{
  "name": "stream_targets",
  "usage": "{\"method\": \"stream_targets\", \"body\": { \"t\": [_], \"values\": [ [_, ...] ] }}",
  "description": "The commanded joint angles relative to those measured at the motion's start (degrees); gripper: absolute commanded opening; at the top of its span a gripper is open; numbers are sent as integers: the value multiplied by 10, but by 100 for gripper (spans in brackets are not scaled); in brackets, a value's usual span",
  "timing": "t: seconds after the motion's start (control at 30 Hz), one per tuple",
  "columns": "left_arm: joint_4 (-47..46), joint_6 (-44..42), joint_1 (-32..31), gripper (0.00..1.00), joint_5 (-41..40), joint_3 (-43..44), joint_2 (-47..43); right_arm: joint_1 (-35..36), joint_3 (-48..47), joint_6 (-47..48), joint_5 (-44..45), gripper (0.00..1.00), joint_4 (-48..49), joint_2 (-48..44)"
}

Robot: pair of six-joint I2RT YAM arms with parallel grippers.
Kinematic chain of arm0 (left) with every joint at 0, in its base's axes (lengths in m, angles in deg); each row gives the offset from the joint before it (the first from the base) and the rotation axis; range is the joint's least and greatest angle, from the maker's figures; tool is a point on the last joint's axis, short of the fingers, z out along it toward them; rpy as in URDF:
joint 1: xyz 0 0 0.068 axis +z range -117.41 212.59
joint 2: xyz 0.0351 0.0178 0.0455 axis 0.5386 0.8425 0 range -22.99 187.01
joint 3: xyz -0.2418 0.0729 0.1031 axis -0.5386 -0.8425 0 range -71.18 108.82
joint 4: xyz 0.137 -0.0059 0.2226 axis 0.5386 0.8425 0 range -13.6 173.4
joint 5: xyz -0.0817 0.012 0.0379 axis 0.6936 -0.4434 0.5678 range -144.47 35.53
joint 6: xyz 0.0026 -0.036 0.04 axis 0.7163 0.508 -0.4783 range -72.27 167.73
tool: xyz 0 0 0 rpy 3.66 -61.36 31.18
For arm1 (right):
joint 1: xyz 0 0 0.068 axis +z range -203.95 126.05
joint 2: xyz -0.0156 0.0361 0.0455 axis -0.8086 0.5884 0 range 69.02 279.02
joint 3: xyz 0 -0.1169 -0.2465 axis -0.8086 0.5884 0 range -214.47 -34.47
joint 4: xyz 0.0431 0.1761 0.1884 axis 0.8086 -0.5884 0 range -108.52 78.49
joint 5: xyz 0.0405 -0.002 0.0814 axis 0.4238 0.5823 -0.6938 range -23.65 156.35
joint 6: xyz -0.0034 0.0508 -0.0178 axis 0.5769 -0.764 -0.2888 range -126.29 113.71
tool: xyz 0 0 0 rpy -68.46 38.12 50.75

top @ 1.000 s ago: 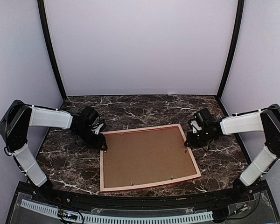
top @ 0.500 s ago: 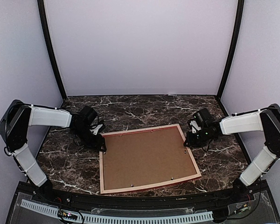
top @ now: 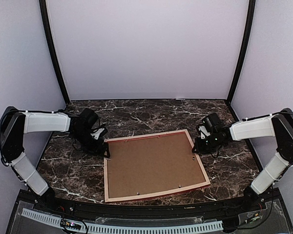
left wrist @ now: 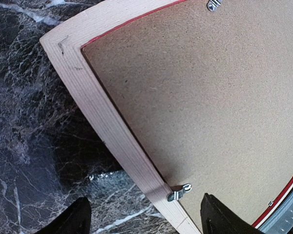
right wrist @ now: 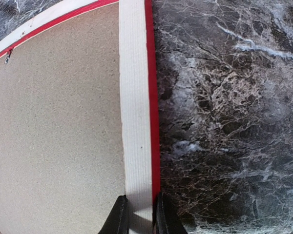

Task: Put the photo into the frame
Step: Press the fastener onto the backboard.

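1. The frame (top: 156, 193) lies face down on the marble table (top: 136, 117), pale wood back up, with a red edge peeking out along the sides.
2. The brown backing board (top: 154, 163) sits inside the rails and covers the whole opening.
3. The photo is nowhere in sight. It may be under that board, but I cannot tell.
4. The left gripper (left wrist: 146, 217) stands wide, its fingers either side of the left rail by a metal turn clip (left wrist: 179, 191), and it holds nothing.
5. The right gripper (right wrist: 141, 217) is narrow and pinches the right rail.
6. My read is that we're late in the task: the board is seated, with clip fastening or a check left, if the photo is inside.
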Motion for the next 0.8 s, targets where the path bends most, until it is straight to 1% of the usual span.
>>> {"method": "stream_targets", "body": {
  "t": [0.0,0.27,0.47,0.6,0.77],
  "values": [
    [23,-2,0,80,8,-6,-19,-3,25,-34,5,0,-57,43],
    [24,2,0,79,0,-10,-24,-3,27,-33,0,0,-54,46],
    [43,-8,0,73,-32,-17,-24,-3,33,-34,-3,0,-48,48],
    [43,-10,0,67,-37,-14,-17,-3,35,-34,-7,0,-45,48],
    [42,-10,0,64,-46,-8,-2,-3,35,-33,-5,0,-49,46]
  ]
}}
